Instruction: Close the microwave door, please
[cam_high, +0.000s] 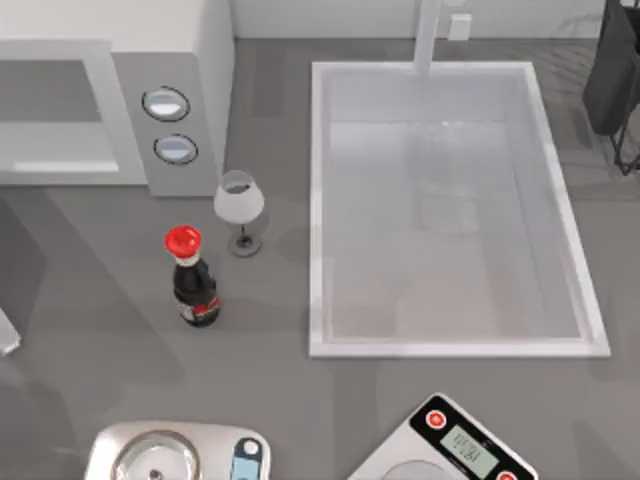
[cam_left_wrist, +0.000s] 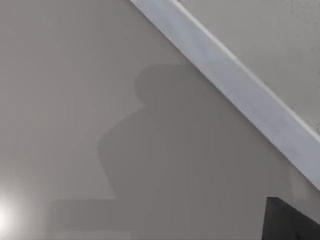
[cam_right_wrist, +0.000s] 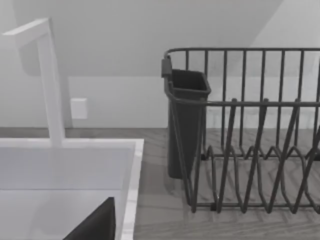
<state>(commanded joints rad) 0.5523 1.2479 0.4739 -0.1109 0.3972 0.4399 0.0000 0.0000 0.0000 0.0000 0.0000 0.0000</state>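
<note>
The microwave (cam_high: 150, 100) sits at the table's far left corner with its microwave door (cam_high: 60, 110) swung wide open, beside a wine glass (cam_high: 239, 205) and soy-sauce bottle (cam_high: 193, 280), though I cannot tell either gripper's state.

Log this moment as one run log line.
task: close door | microwave: top left | microwave door: open | bottle, glass: in front

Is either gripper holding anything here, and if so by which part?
Cannot be told: only one fingertip shows in each wrist view. The white microwave door is open, and nothing touches it.
</note>
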